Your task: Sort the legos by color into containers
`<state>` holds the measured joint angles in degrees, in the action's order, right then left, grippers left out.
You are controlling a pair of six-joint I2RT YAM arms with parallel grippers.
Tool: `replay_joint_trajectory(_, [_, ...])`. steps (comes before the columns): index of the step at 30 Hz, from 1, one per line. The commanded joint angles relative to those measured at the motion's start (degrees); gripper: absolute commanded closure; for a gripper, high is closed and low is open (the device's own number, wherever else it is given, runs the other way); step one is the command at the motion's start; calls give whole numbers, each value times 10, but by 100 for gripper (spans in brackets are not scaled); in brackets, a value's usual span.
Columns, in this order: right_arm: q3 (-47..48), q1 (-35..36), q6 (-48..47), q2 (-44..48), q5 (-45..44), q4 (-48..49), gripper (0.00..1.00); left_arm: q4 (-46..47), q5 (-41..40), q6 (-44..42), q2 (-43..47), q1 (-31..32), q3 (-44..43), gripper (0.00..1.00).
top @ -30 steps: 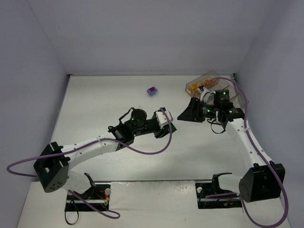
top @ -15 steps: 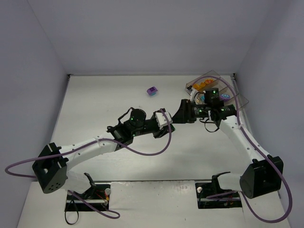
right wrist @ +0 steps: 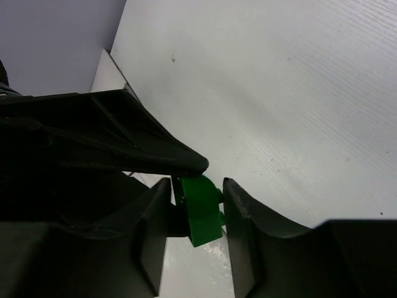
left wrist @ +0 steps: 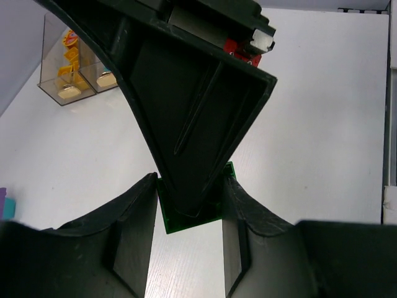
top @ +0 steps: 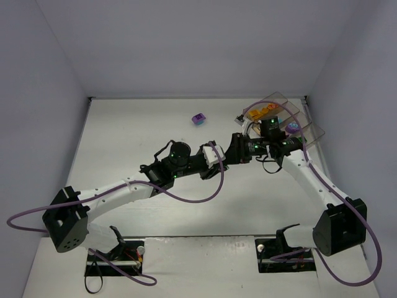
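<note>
My left gripper (top: 224, 160) is shut on a green lego (left wrist: 186, 222), which sits between its fingertips in the left wrist view (left wrist: 189, 186). My right gripper (top: 234, 154) has come up against it from the right. In the right wrist view its open jaws (right wrist: 195, 186) stand on either side of the same green lego (right wrist: 201, 211), with a small gap on the right side. The containers (top: 279, 115) stand at the back right with orange, yellow and purple legos inside. They also show in the left wrist view (left wrist: 68, 56). A purple lego (top: 198, 118) lies on the table at the back.
White walls close in the table on the left, back and right. The right arm's cable arcs over the containers. A purple and teal piece (left wrist: 5, 205) shows at the left edge of the left wrist view.
My right gripper has swung left from beside the containers to the left gripper's tips and now straddles the green lego. The left arm has stayed nearly still.
</note>
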<state>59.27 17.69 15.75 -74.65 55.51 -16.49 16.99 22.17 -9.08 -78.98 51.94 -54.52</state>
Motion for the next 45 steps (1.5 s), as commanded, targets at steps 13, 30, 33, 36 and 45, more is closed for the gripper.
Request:
replay_joint_trajectory(13, [26,3,-26,-5,-87,23,100,47,-32,2,29,-7,-8,29])
replay_joint_trajectory(30, [86,-199,12,-62,-621,25,100,-68,-252,162,191,-67,121,21])
replay_joint_trajectory(33, [101,-239,22,-87,-669,28,100,-96,-282,190,204,-74,137,21])
replay_joint_trajectory(36, [117,-279,35,-126,-671,42,100,-122,-310,215,204,-74,140,21])
replay_joint_trajectory(45, [174,-322,57,-243,-654,72,92,-169,-320,225,168,-75,101,21])
